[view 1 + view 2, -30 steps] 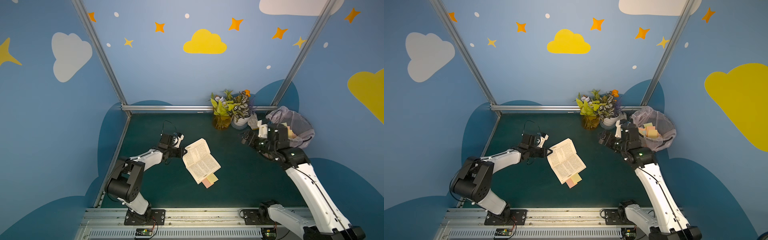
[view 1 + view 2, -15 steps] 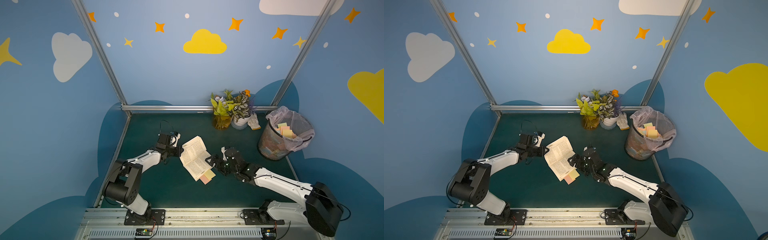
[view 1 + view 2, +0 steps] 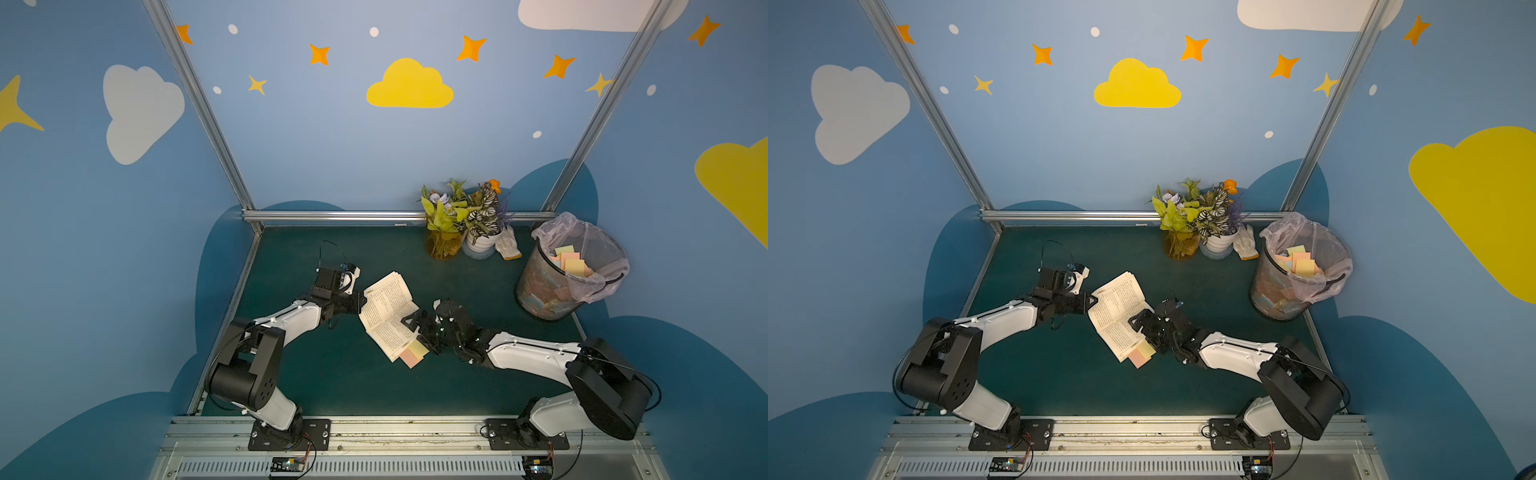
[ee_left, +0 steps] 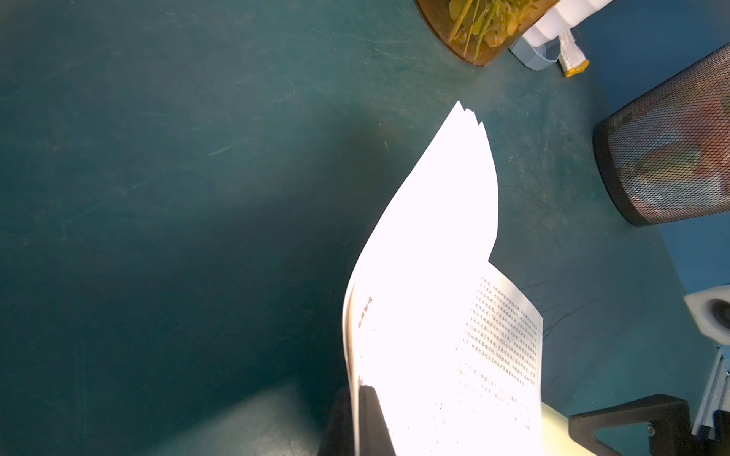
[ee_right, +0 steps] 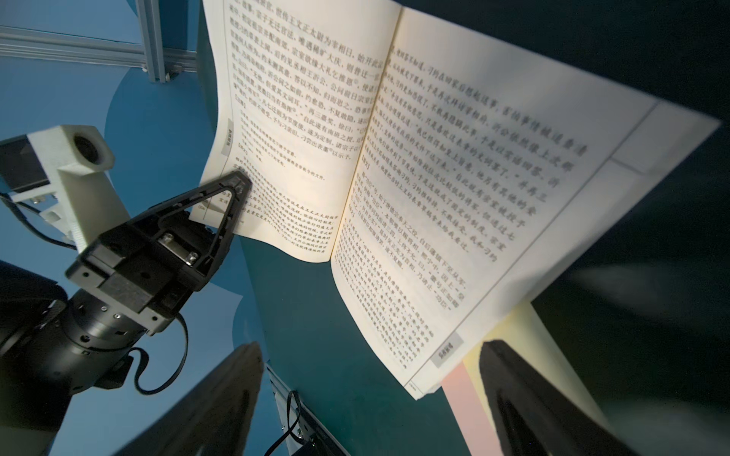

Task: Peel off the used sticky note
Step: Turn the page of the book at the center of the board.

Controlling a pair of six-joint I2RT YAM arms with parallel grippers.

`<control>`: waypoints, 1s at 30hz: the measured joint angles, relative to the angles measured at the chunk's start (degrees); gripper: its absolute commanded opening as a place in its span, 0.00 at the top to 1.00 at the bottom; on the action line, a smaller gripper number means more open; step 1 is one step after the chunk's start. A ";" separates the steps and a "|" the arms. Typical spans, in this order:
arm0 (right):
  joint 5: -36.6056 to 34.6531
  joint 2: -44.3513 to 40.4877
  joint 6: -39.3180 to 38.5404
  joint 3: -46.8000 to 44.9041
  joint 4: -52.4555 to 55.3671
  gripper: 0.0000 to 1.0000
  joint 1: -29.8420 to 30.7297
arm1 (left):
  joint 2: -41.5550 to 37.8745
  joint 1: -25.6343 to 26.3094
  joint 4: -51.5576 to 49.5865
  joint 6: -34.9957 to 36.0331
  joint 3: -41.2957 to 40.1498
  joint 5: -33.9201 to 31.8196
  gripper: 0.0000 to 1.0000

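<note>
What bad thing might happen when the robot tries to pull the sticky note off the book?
1. The yellow note and pink note overlap at the book corner. The open right gripper might pinch both, or a page too.
2. The left gripper is shut on only the book's page corner. A hard pull might slide the book or tear that page.
</note>
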State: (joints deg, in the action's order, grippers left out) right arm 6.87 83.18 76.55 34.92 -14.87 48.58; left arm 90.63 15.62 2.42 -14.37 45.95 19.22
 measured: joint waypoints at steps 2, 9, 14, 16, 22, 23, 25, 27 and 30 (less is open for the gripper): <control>0.17 0.83 0.66 -0.46 -0.85 0.09 0.20 | 0.00 0.00 0.02 0.00 0.00 0.02 0.97; 0.83 3.37 1.88 -1.55 -2.62 0.08 1.11 | 0.00 -0.09 0.04 0.00 0.00 0.11 0.97; 1.20 4.81 2.32 -1.55 -5.03 0.08 1.16 | 0.00 -0.13 0.09 0.02 0.00 0.39 0.97; 1.31 5.46 2.34 -1.55 -5.95 0.08 1.16 | 0.00 -0.13 0.09 0.00 0.00 0.52 0.97; 1.73 6.64 2.27 -0.79 -6.49 0.08 1.14 | 0.00 -0.15 0.22 0.00 0.00 1.49 0.97; 1.81 6.69 2.27 -0.55 -6.49 0.08 1.14 | 0.00 -0.15 0.24 0.00 0.00 1.68 0.97; 2.01 6.71 2.19 -0.04 -6.51 0.08 1.11 | 0.02 -0.22 0.28 0.00 0.00 1.99 0.97; 2.19 6.71 1.99 0.57 -6.51 0.08 1.07 | 0.07 -0.24 0.33 0.00 0.00 2.32 0.97; 2.21 6.69 1.40 1.49 -6.32 0.07 0.90 | 0.17 -0.24 0.44 0.00 0.00 3.02 0.97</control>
State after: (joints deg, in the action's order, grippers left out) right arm 9.08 89.86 77.95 36.40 -21.19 49.47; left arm 90.80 15.38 2.85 -14.37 45.95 22.24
